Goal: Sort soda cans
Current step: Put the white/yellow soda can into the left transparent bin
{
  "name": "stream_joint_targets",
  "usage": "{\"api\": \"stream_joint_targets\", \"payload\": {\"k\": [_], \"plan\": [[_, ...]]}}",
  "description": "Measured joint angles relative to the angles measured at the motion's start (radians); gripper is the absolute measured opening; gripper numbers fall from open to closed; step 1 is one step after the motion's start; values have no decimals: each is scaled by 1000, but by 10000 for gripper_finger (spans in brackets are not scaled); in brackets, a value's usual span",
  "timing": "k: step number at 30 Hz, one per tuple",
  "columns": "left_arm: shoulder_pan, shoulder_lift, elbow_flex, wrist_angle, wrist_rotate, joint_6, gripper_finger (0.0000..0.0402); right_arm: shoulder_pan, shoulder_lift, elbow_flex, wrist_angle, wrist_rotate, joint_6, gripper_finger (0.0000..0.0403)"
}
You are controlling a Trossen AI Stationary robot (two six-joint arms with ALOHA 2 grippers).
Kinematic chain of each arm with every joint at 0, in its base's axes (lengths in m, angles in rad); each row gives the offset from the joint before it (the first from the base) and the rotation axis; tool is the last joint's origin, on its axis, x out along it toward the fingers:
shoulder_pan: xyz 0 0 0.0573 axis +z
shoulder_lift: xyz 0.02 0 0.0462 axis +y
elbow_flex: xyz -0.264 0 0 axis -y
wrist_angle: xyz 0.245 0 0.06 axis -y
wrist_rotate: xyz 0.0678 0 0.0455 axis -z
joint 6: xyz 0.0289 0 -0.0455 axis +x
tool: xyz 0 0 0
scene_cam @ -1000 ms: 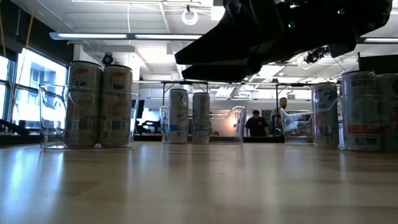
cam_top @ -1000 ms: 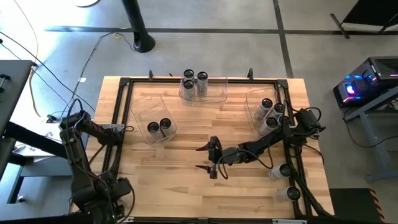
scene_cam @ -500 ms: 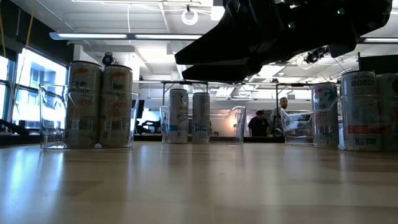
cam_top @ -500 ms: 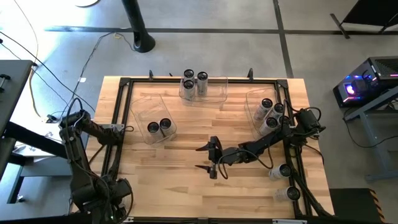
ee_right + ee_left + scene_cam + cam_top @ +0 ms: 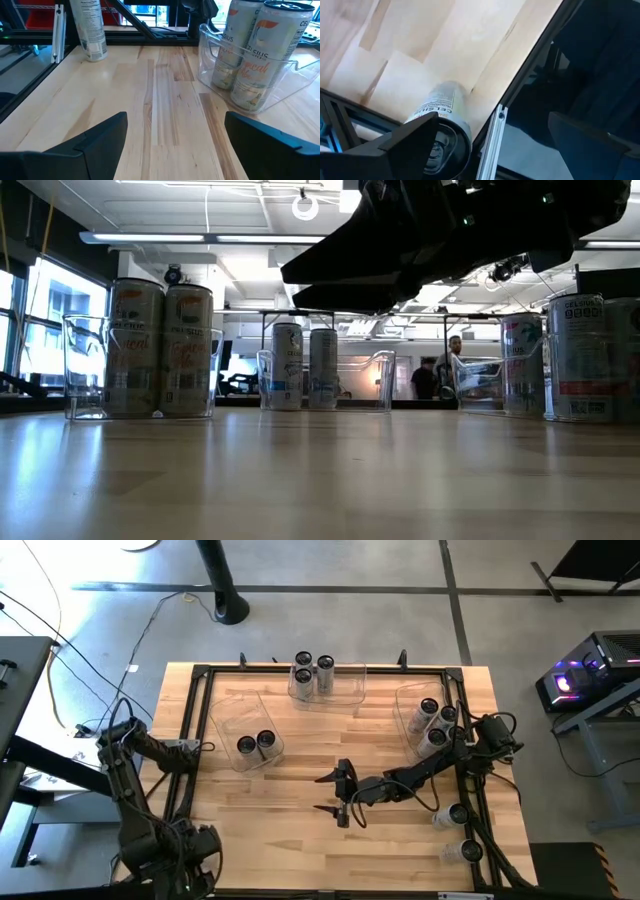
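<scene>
The soda cans have dark tops and pale sides. Two stand in the clear left bin (image 5: 245, 732), three in the far bin (image 5: 326, 682), and several in the right bin (image 5: 428, 718). Two loose cans (image 5: 457, 812) (image 5: 468, 852) stand by the right edge. Another can (image 5: 442, 107) stands at the near left corner. My left gripper (image 5: 493, 117) hangs open above that corner, with the can behind one finger. My right gripper (image 5: 328, 793) stands open and level over the table's middle, pointing left, with nothing between its fingers.
A black frame rail (image 5: 190, 740) runs round the tabletop, close by the corner can (image 5: 90, 30). Bare wood (image 5: 150, 115) lies between my right gripper and the left bin (image 5: 250, 60). People move in the room beyond the far edge (image 5: 440, 375).
My left arm has shifted a little toward the table's right over the near left corner and has tipped slightly. It stays open.
</scene>
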Motion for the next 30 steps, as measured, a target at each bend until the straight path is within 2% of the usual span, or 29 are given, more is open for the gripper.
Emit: {"api": "stream_joint_targets", "payload": {"k": [8,17,21,24,30], "plan": [[20,0,2,-58,120,-11,372,0,0,0,0,0,-3,330],[32,-1,3,-85,114,50,372,0,0,0,0,0,-3,330],[32,-2,-19,-82,112,31,372,0,0,0,-3,0,-3,330],[32,-2,-40,-77,78,33,372,0,0,0,-13,0,-3,330],[100,-2,-48,-86,63,224,372,0,0,0,-20,0,-3,330]]}}
